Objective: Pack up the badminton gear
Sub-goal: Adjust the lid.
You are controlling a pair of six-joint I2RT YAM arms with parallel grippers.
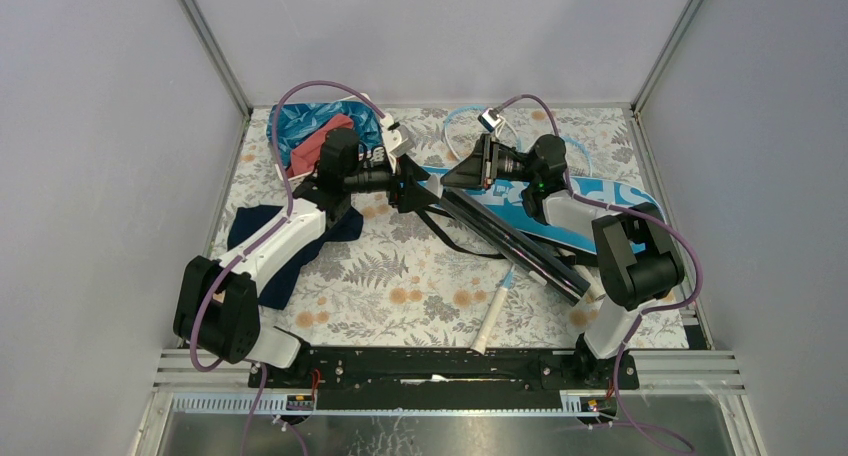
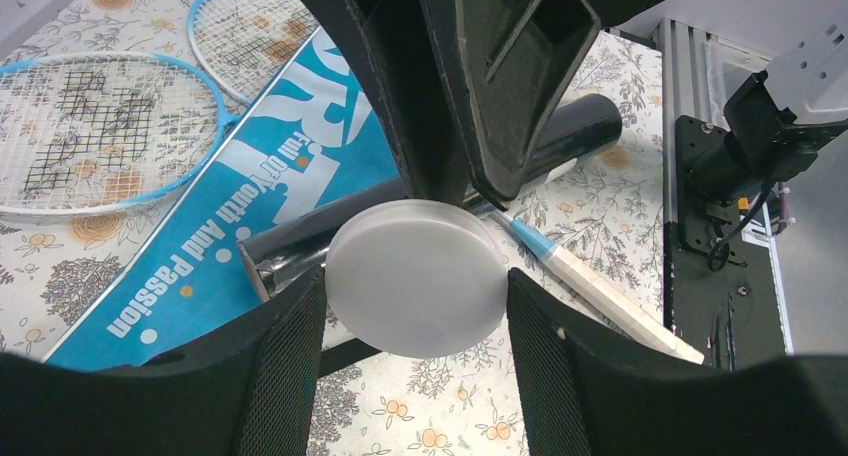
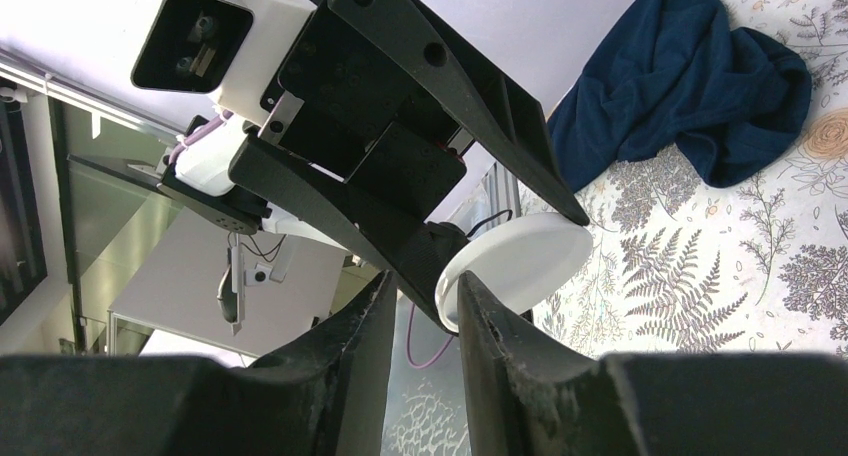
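Left pincer point(image 2: 415, 276) is clasping the white cap point(image 2: 415, 301) between half-spread fingers; right pincer point(image 3: 425, 281) is standing narrow at its rim, grip unclear. Just beneath, the long black tube point(image 2: 560, 136) is lying unbagged; beyond, 2 rackets point(image 2: 90, 126) and blue bag point(image 2: 250, 176) are waiting.

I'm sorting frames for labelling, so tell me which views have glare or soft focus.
Top external: even light, sharp throughout. Left wrist: its own black fingers are dark and shadowed; the white round cap is clear. Right wrist: upper left is blown out; the navy blue cloth is sharp.
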